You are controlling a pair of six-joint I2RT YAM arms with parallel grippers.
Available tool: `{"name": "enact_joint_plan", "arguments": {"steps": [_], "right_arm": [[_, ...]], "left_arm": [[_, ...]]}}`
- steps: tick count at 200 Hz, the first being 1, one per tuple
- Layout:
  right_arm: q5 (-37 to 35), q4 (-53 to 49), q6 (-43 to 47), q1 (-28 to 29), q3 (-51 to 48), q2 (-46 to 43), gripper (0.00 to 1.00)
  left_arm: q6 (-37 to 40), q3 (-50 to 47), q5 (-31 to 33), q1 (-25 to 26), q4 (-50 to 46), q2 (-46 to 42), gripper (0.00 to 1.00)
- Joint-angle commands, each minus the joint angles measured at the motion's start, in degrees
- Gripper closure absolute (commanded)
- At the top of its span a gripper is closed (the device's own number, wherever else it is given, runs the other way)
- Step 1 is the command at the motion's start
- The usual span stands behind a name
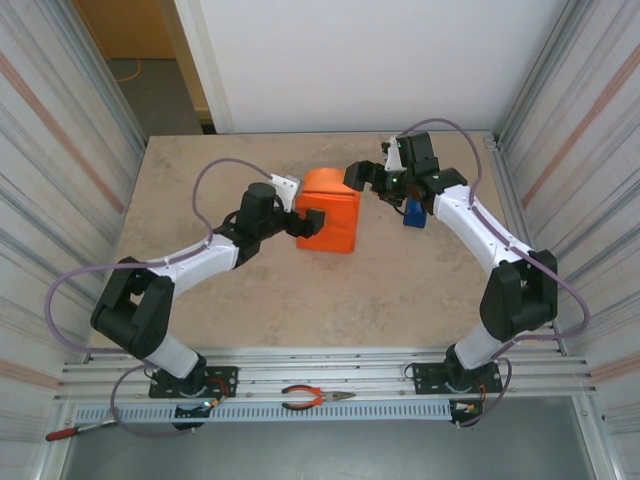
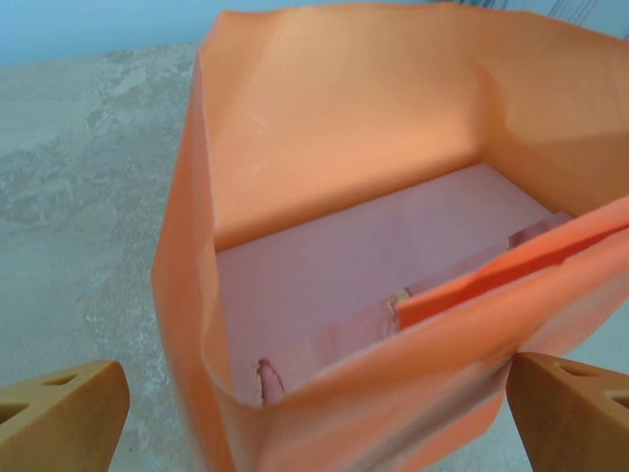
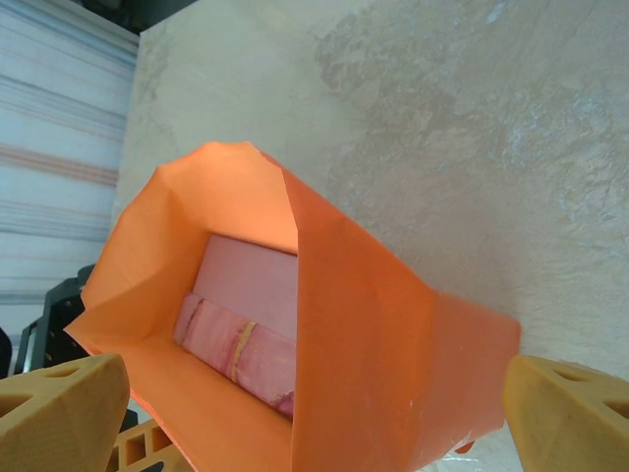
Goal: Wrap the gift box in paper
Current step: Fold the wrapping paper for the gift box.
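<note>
The gift box (image 2: 373, 265) is sitting near the middle of the table (image 1: 320, 300), already sleeved in the paper (image 1: 335, 205). One end of the sleeve is gaping open, so the box's pale end face is showing deep inside. The left gripper (image 2: 314, 423) is hovering at one side of the open end and the right gripper (image 3: 314, 423) at the other, each with its jaws spread wide and gripping nothing. The loose paper mouth is lying between the tan fingers (image 3: 64, 413) rather than being pinched. To my eye the parcel is looking light and the sheet thin and springy. The flaps are bowing outward and one lip is creasing, so it is probably going to crumple or tear if squeezed hard. The box may also be sliding on the smooth tabletop if pushed from one side alone. I'd be taking hold at the overhanging flap edges near the folds, pressing them in against the stiff box end.
</note>
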State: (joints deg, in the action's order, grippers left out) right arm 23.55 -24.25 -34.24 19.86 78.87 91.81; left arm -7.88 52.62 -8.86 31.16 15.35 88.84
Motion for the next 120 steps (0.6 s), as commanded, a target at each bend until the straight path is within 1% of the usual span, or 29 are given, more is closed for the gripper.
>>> {"name": "enact_joint_plan", "arguments": {"steps": [1, 53, 120], "right_arm": [[1.9, 1.4, -1.6, -0.4, 0.0, 1.0, 0.05], [3.4, 2.9, -2.9, -0.6, 0.4, 2.7, 0.06], [4.3, 3.7, -3.9, -0.5, 0.6, 3.8, 0.07]], "left_arm": [[1.7, 2.7, 1.7, 0.1, 2.0, 1.3, 0.01], [2.0, 3.8, 1.7, -0.2, 2.8, 2.0, 0.01], [1.3, 3.8, 0.0, -0.5, 4.0, 0.8, 0.01]]}}
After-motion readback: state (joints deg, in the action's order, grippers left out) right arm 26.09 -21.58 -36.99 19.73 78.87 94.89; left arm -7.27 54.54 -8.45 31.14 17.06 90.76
